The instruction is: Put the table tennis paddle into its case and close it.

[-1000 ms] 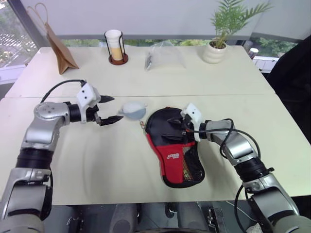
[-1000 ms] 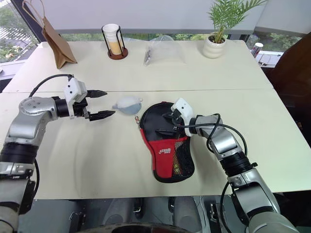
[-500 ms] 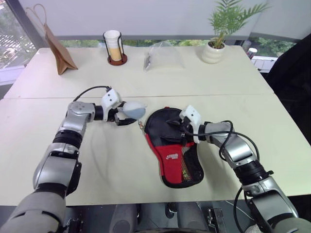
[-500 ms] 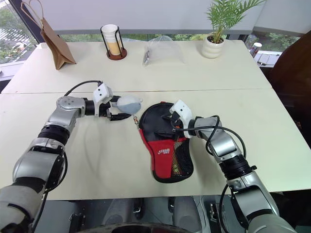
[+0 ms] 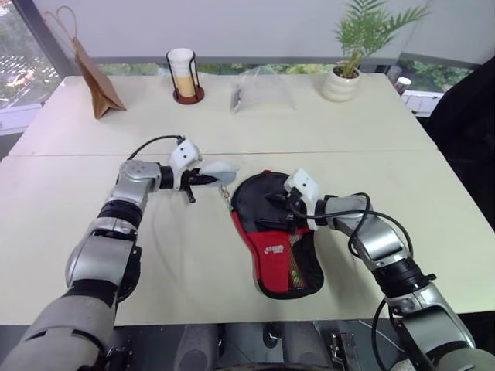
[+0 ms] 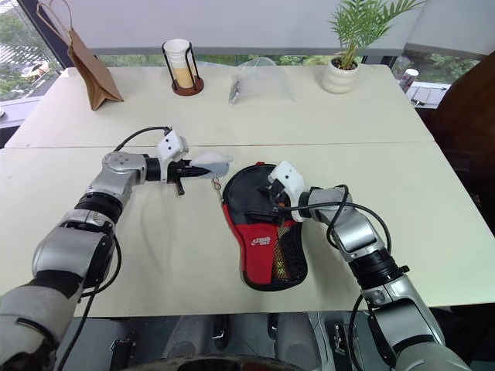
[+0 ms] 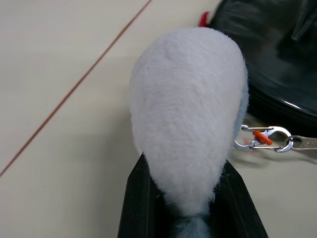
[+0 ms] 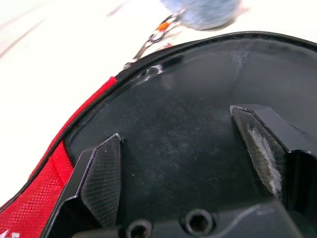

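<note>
Case (image 5: 274, 236) partly covered by right pincer (image 5: 280, 210)

Left arm: reaches forward and inward, forearm near level | left gripper (image 5: 203, 178): black fingers (image 7: 136, 208) clamped on the grey fuzzy ball (image 7: 188, 114) | Right arm: elbow bent, forearm angled inward | right gripper (image 6: 272, 197): fingers (image 8: 96, 171) spread wide, resting over the case (image 5: 271, 232), nothing pinched between them.

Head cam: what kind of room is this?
Likely an office or meeting room by a window: pale tables pushed together, a potted plant, a paper bag and a cup in a stand, greenery outside.
</note>
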Available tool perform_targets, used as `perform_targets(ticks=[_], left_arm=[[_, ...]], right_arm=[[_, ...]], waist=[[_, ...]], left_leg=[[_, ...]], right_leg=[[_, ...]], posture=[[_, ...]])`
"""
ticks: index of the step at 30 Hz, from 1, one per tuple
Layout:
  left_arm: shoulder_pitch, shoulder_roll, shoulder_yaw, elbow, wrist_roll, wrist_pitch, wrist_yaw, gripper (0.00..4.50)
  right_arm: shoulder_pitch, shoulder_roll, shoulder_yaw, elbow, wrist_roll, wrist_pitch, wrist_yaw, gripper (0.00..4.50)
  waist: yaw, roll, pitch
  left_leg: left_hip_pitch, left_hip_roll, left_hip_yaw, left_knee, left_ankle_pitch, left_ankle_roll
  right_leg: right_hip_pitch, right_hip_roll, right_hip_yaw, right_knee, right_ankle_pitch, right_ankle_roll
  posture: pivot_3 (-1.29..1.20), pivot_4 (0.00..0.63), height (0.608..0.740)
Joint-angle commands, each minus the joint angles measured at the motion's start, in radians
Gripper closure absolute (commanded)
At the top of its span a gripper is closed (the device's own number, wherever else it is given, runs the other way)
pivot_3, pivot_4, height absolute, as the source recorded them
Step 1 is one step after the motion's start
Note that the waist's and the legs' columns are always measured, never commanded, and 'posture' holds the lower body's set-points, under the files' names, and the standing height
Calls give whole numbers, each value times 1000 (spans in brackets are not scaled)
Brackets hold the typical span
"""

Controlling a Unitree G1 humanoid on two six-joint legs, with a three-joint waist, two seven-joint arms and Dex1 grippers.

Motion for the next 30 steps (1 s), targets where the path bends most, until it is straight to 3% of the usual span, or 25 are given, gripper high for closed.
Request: perform_targets(ticks=[1,11,22,26,30], left_arm=[[-79,-25,11,48,47,-24,132,4428],[-228,-196,-20,149,197,-29,455,4428],[-302,-356,-88,174,347,-57,618,4428],[-305,-408,-117,177,393,-72,645,4428],[-311,-449,-131,180,424,-82,684,4428]], right_arm=[[32,17,92,69,-78,40,-15,502],[41,65,142,74,-126,79,-40,502],[48,128,190,90,-168,125,-71,502],[62,129,189,81,-170,143,-85,502],[77,128,193,58,-167,165,-94,502]], waist=[[-3,-2,-1],[-24,-5,-4],[-28,-4,-5],[-28,6,-12],[-31,17,-20]], left_leg=[[0,0,0,0,0,0],[2,1,-1,0,0,0],[10,3,-5,-3,-1,-1],[11,6,-9,-5,-3,-3],[10,18,-11,-6,-8,-4]], right_leg=[[0,0,0,0,0,0],[1,1,0,1,1,3],[9,2,-1,-1,-1,-1],[17,3,-6,-12,-1,-1],[26,1,-31,-36,3,6]], posture=[[0,150,735],[0,150,735],[0,150,735],[0,150,735],[0,150,735]])
